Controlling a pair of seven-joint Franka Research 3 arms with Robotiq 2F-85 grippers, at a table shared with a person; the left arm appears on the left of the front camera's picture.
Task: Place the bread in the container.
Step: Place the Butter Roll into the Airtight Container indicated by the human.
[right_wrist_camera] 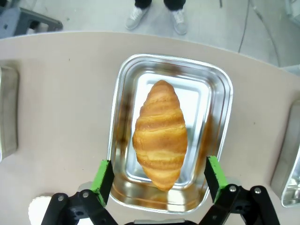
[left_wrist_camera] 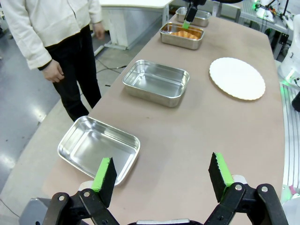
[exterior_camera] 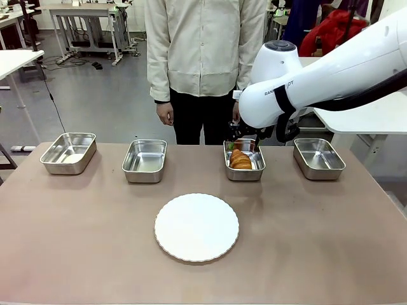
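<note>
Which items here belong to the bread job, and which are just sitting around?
In the job: croissant, lying in the third steel pan; open right gripper above it.
Idle: white plate, three empty pans, open left gripper.

Right claw [exterior_camera: 243, 136] partly hides the container [exterior_camera: 257, 170].

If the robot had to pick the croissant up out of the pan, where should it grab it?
Probably around the fat middle of the croissant, coming straight down from above. It lies flat, lengthwise in the pan, with bare floor along both long sides, so one finger could likely slip down each side. The tapered ends are thin and near the pan's short walls, so they would be harder to grip.
</note>
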